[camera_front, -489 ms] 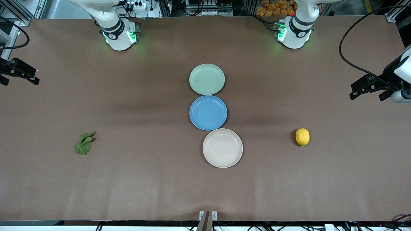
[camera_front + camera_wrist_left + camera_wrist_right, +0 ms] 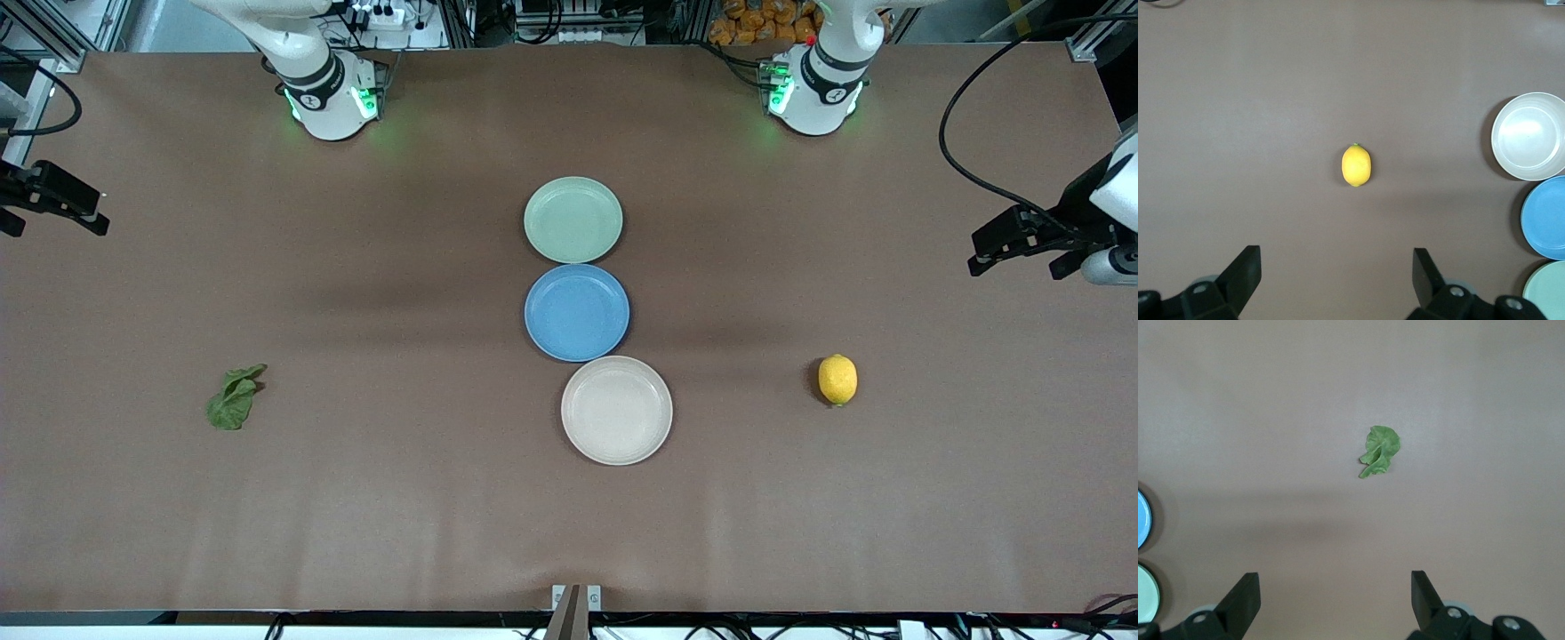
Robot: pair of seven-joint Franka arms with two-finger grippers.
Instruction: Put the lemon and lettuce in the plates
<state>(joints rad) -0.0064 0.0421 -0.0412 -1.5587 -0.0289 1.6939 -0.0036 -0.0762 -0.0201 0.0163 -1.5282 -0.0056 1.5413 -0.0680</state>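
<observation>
The yellow lemon (image 2: 837, 380) lies on the table toward the left arm's end; it also shows in the left wrist view (image 2: 1356, 165). The dark green lettuce (image 2: 234, 398) lies toward the right arm's end and shows in the right wrist view (image 2: 1379, 451). The mint green plate (image 2: 573, 220) and the beige-white plate (image 2: 616, 410) are both empty, mid-table. My left gripper (image 2: 978, 252) is up over its table end, open and empty (image 2: 1337, 267). My right gripper (image 2: 100, 212) is up over its table end, open and empty (image 2: 1335, 590).
A blue plate (image 2: 576, 312) lies between the mint and beige plates, touching both, and is empty. The three plates form a row down the table's middle. The table is covered in brown cloth (image 2: 409, 498).
</observation>
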